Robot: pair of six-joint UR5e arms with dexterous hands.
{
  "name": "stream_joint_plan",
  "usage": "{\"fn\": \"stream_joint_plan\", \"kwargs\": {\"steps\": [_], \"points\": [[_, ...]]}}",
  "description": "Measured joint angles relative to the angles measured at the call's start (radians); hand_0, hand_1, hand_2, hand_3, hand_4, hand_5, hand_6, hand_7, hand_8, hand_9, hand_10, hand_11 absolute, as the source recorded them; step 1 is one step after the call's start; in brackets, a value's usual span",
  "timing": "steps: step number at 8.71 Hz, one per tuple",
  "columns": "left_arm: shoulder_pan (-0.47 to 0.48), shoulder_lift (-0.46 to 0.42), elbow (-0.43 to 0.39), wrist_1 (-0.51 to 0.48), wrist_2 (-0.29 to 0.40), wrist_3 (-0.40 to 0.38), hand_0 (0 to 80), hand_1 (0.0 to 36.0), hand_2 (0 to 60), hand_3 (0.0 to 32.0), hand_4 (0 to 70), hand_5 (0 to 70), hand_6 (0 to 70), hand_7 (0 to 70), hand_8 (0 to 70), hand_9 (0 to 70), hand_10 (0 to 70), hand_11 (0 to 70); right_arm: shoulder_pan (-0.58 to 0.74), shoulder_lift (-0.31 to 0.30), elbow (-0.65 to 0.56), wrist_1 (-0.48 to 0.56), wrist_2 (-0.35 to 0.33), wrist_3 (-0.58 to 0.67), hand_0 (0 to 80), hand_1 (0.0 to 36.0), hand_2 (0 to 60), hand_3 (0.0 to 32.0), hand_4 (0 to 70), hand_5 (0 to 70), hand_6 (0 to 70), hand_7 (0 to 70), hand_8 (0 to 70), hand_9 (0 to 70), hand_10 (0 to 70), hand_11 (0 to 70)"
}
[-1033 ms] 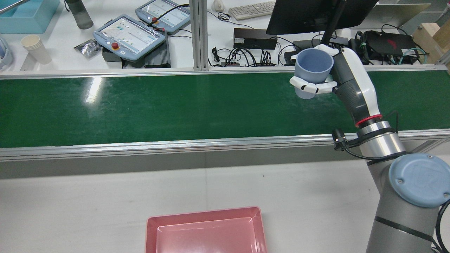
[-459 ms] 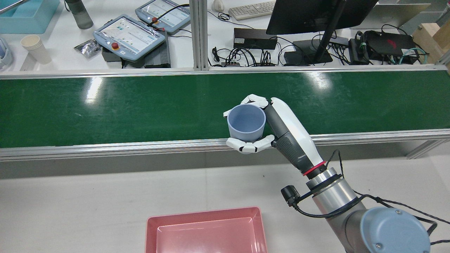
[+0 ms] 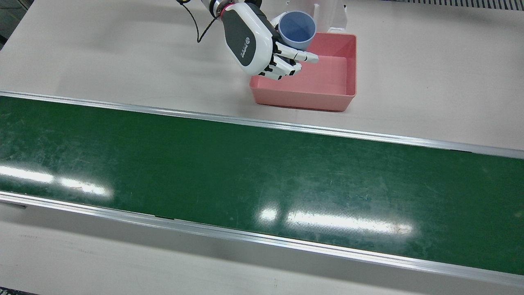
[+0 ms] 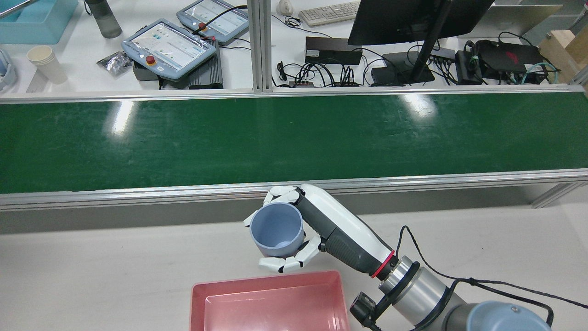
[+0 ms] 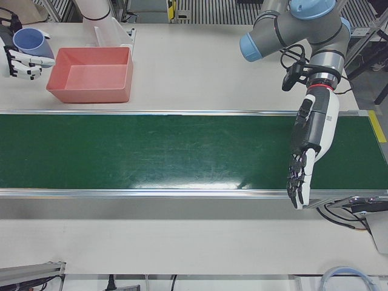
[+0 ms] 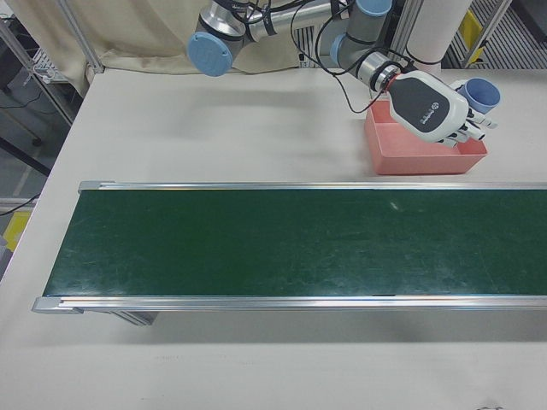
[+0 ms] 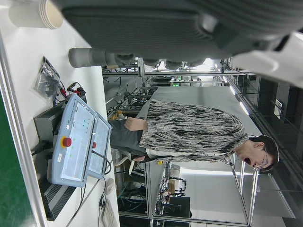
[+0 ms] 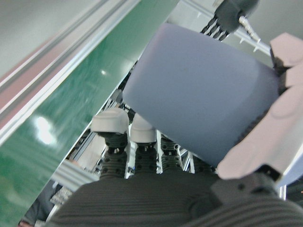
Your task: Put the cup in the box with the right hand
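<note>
While the white tabletop (image 4: pixel 115 271) lies bare around the pink rectangular plastic box (image 4: pixel 271 301), my right robot hand (image 4: pixel 294 230) holds the upright blue-grey plastic cup (image 4: pixel 275 230) above the box's belt-side rim; my left robot hand (image 5: pixel 303 163) hangs open, well apart.

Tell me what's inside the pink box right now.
Nothing shows inside the pink box: its visible floor is bare. The right hand and the blue cup it holds, apparently above the box's rim, cover one corner in the front view, so that corner stays unseen there.
</note>
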Motion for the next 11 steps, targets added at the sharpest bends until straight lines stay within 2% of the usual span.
{"fn": "stream_joint_plan", "kwargs": {"steps": [1,2,3,4,6,7,8,9,11], "points": [[0.0,0.0,0.001,0.0,0.0,0.0,0.0,0.0,0.0,0.0,0.0,0.0,0.0,0.0,0.0,0.0,0.0,0.0,-0.041,-0.012,0.008,0.0,-0.018,-0.008,7.7,2.8,53.6,0.0,70.0,8.3,38.1,70.0,63.8,70.0,55.9,70.0],[0.0,0.0,0.001,0.0,0.0,0.0,0.0,0.0,0.0,0.0,0.0,0.0,0.0,0.0,0.0,0.0,0.0,0.0,-0.082,-0.03,0.019,-0.002,-0.033,-0.019,18.1,0.9,30.0,0.0,56.2,6.9,30.7,70.0,54.2,70.0,44.8,61.7],[0.0,0.0,0.001,-0.001,0.0,0.0,0.0,0.0,0.0,0.0,0.0,0.0,0.0,0.0,0.0,0.0,0.0,0.0,-0.12,-0.058,0.041,-0.003,-0.041,-0.036,38.2,2.0,0.0,0.0,0.1,4.1,6.5,16.6,13.4,23.1,12.2,18.4],[0.0,0.0,0.001,-0.001,0.0,0.0,0.0,0.0,0.0,0.0,0.0,0.0,0.0,0.0,0.0,0.0,0.0,0.0,-0.145,-0.085,0.058,-0.005,-0.042,-0.048,32.7,0.1,0.0,0.0,0.0,0.3,0.0,0.0,0.0,0.5,0.0,0.0],[0.0,0.0,0.002,-0.001,0.0,0.0,0.0,0.0,0.0,0.0,0.0,0.0,0.0,0.0,0.0,0.0,0.0,0.0,-0.179,-0.117,0.069,-0.007,-0.034,-0.057,16.4,0.0,0.0,0.6,0.0,0.0,0.0,0.0,0.0,0.0,0.0,0.0],[0.0,0.0,0.002,-0.001,0.0,0.0,0.0,0.0,0.0,0.0,0.0,0.0,0.0,0.0,0.0,0.0,0.0,0.0,-0.192,-0.122,0.064,-0.007,-0.03,-0.058,0.5,0.0,0.0,4.4,0.0,0.0,0.0,0.0,0.0,0.0,0.0,0.0],[0.0,0.0,0.002,-0.001,0.0,0.0,0.0,0.0,0.0,0.0,0.0,0.0,0.0,0.0,0.0,0.0,0.0,0.0,-0.204,-0.124,0.06,-0.006,-0.023,-0.058,0.0,0.0,0.0,6.2,0.0,0.0,0.0,0.0,0.0,0.0,0.0,0.0],[0.0,0.0,0.002,-0.001,0.0,0.0,0.0,0.0,0.0,0.0,0.0,0.0,0.0,0.0,0.0,0.0,0.0,0.0,-0.211,-0.124,0.059,-0.006,-0.018,-0.058,2.5,0.0,0.0,6.0,0.0,0.0,0.0,0.0,0.0,0.4,0.0,0.0],[0.001,0.0,0.002,-0.001,0.0,0.0,0.0,0.0,0.0,0.0,0.0,0.0,0.0,0.0,0.0,0.0,0.0,0.0,-0.2,-0.126,0.091,-0.006,-0.017,-0.057,5.7,0.0,0.0,0.0,0.0,0.0,0.0,0.0,0.0,1.6,0.0,0.0]]}}
